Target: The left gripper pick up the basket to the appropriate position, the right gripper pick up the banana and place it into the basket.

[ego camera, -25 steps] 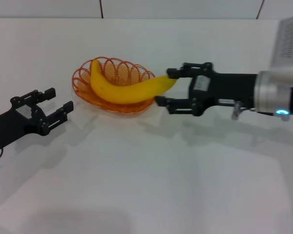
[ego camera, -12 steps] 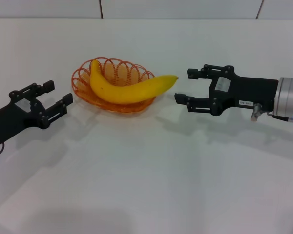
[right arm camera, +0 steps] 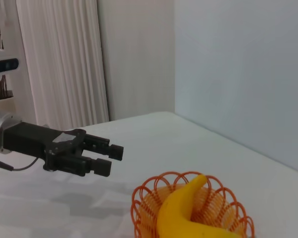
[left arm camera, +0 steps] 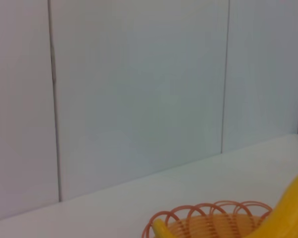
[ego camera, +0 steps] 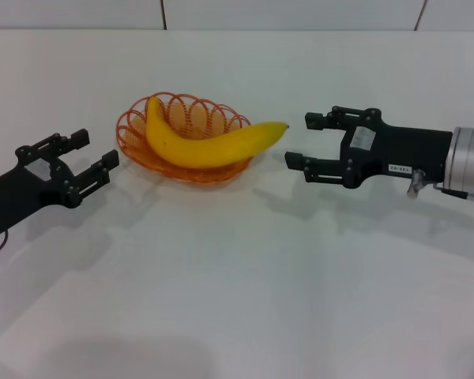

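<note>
both grippers, left gripper (ego camera: 85, 162) and right gripper (ego camera: 300, 140), spread, empty; banana (ego camera: 205, 144) in basket (ego camera: 134, 122) (head view)

- The right gripper (ego camera: 296, 140) no longer brackets the banana's (ego camera: 205, 140) tip as it did a second ago; it now sits clear of the fruit, out to the right of the basket (ego camera: 138, 154), fingers spread and empty.
- Most of that retreat comes in the first half second; since then it shifts only slightly further right.
- The banana's tip, earlier between the right fingers, now juts free over the basket's right rim.
- The left gripper (ego camera: 93, 155) moves a little: its fingers, earlier just beside the basket's left rim, now sit slightly higher in the head view, open and near the rim.
</note>
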Controlling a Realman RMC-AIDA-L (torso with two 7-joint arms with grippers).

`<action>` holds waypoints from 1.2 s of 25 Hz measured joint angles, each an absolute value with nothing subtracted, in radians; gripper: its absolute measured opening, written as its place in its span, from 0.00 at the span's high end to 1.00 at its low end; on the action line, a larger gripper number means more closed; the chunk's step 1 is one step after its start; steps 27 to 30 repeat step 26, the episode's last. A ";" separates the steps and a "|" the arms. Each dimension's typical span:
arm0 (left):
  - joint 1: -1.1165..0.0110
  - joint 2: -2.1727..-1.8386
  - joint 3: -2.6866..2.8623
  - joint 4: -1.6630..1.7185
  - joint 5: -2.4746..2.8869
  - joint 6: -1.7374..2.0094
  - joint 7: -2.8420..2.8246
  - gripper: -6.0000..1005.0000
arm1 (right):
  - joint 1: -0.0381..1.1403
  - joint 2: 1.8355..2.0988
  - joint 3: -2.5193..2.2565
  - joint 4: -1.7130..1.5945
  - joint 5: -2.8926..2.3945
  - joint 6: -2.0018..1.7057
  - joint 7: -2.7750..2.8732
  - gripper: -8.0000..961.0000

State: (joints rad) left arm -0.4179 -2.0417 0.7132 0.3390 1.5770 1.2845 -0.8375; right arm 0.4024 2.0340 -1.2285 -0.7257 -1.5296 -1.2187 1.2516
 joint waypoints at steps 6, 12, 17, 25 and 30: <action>-0.417 -2.042 0.711 0.339 1.576 1.286 -0.837 0.38 | 0.399 2.033 -1.214 -0.718 -1.529 -1.221 1.253 0.20; -0.417 -2.042 0.708 0.339 1.576 1.286 -0.837 0.38 | 0.390 2.027 -1.177 -0.703 -1.538 -1.239 1.250 0.20; -0.408 -2.042 0.709 0.336 1.576 1.286 -0.837 0.38 | 0.388 2.024 -1.162 -0.695 -1.541 -1.236 1.249 0.20; -0.406 -2.042 0.711 0.335 1.577 1.285 -0.837 0.38 | 0.380 2.022 -1.107 -0.692 -1.611 -1.242 1.251 0.20; -0.406 -2.042 0.710 0.335 1.577 1.285 -0.837 0.38 | 0.379 2.022 -1.099 -0.692 -1.620 -1.242 1.252 0.20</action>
